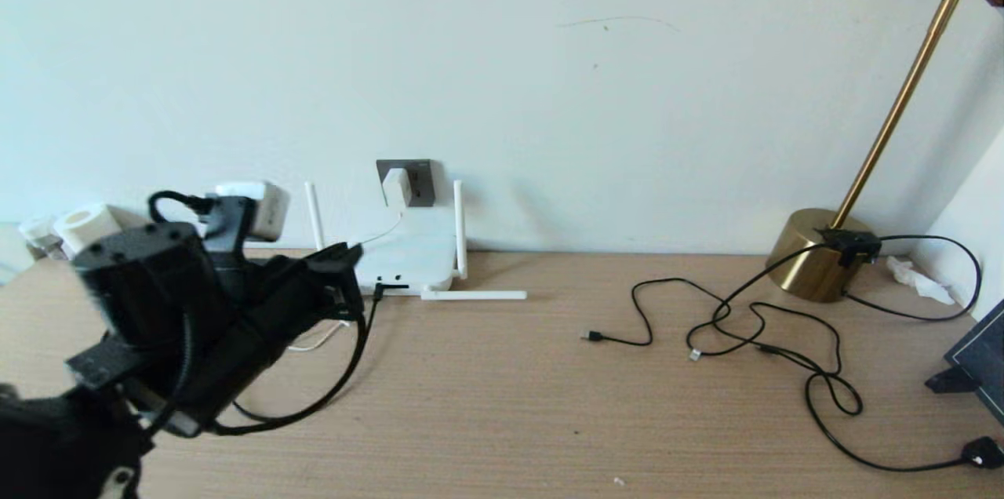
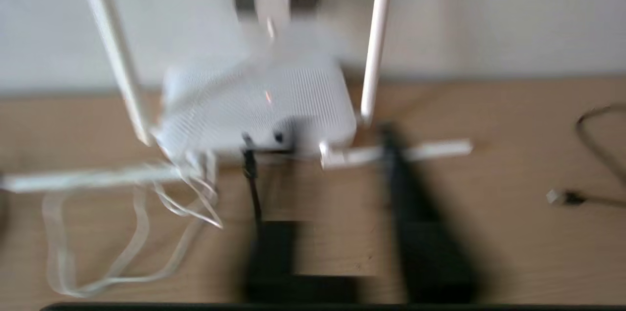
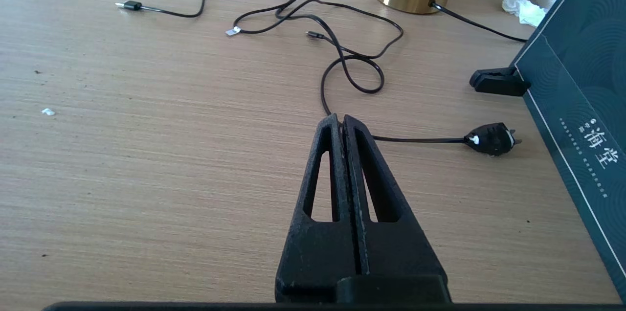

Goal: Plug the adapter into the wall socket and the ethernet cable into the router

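The white router (image 1: 416, 256) lies against the wall with its antennas up and out. The black ethernet cable (image 1: 345, 373) runs from under my left arm to a plug (image 2: 249, 162) seated in a port on the router's front edge. The white adapter (image 1: 396, 185) sits in the dark grey wall socket (image 1: 422, 173) above the router. My left gripper (image 2: 332, 179) hovers just in front of the router, open with bare table showing between its blurred fingers. The cable passes by one finger (image 2: 274, 252). My right gripper (image 3: 341, 120) is shut and empty over the table on the right.
Thin black cords (image 1: 753, 326) sprawl across the right half of the table, ending in a black plug (image 1: 982, 452). A brass lamp base (image 1: 816, 252) and a dark box (image 1: 980, 358) stand at the right. The adapter's white cord (image 2: 122, 252) loops beside the router.
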Robot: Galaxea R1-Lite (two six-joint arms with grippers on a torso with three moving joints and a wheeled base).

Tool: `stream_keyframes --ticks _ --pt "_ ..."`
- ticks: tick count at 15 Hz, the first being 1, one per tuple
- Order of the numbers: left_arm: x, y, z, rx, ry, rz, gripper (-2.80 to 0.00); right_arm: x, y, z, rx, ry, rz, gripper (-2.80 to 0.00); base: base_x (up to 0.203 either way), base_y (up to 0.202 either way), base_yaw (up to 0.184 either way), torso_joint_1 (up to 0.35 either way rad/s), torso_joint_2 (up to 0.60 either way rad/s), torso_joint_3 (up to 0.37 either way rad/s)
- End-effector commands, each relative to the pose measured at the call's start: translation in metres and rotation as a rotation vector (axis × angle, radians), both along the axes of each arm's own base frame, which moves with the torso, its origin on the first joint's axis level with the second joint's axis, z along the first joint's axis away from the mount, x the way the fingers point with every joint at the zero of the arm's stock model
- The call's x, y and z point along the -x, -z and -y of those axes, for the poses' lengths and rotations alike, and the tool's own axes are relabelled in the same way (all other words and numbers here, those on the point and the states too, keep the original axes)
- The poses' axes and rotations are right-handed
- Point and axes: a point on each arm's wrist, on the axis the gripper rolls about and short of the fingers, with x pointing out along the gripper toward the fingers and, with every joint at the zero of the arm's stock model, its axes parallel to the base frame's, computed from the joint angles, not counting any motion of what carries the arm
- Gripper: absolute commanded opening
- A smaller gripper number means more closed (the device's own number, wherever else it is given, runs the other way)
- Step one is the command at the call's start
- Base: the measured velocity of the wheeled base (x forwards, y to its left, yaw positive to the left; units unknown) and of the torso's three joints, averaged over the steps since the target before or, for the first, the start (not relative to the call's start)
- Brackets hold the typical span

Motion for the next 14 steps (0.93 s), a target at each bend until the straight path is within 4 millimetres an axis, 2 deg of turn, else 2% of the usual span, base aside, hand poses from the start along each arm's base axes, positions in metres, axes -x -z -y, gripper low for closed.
stream_keyframes --ticks 1,3,4,5,6,7,8,9,10,12,14 --pt "0.046 -0.052 -0.019 0.063 -0.008 0.156 -2.80 0.000 0.000 0.000 0.001 -0.001 -0.001 -2.80 0.000 0.000 0.000 0.000 0.00 0.000" --pt "0.101 -0.072 -0.043 0.069 -0.027 0.200 -2.80 0.000 0.000 0.000 0.001 -0.001 -0.001 -2.80 0.000 0.000 0.000 0.000 0.00 0.000" --pt "0.134 -0.069 -0.057 0.064 -0.031 0.205 -2.80 0.000 0.000 0.000 0.001 -0.001 -0.002 -2.80 0.000 0.000 0.000 0.000 0.00 0.000" --pt "0.163 -0.056 -0.070 0.047 -0.027 0.190 -2.80 0.000 0.000 0.000 0.000 -0.001 -0.002 -2.80 0.000 0.000 0.000 0.000 0.00 0.000" --pt "0.187 -0.031 -0.080 0.014 -0.005 0.148 -2.80 0.000 0.000 0.000 0.000 -0.001 0.000 -2.80 0.000 0.000 0.000 0.000 0.00 0.000" --pt "0.203 0.007 -0.086 -0.038 0.040 0.062 -2.80 0.000 0.000 0.000 0.001 -0.001 -0.002 -2.80 0.000 0.000 0.000 0.000 0.00 0.000" --pt "0.214 0.045 -0.090 -0.091 0.090 -0.048 -2.80 0.000 0.000 0.000 0.003 -0.001 -0.002 -2.80 0.000 0.000 0.000 0.000 0.00 0.000" --pt "0.222 0.074 -0.092 -0.132 0.129 -0.158 -2.80 0.000 0.000 0.000 0.001 -0.001 -0.002 -2.80 0.000 0.000 0.000 0.000 0.00 0.000" --pt "0.229 0.095 -0.095 -0.164 0.149 -0.261 -2.80 0.000 0.000 0.000 0.000 -0.001 -0.001 -2.80 0.000 0.000 0.000 0.000 0.00 0.000" --pt "0.237 0.102 -0.097 -0.158 0.049 -0.325 -2.80 0.000 0.000 0.000 -0.011 0.000 0.000 -2.80 0.000 0.000 0.000 0.000 0.00 0.000" --pt "0.243 0.102 -0.097 -0.130 -0.134 -0.296 -2.80 0.000 0.000 0.000 -0.012 0.002 0.000 -2.80 0.000 0.000 0.000 0.000 0.00 0.000"
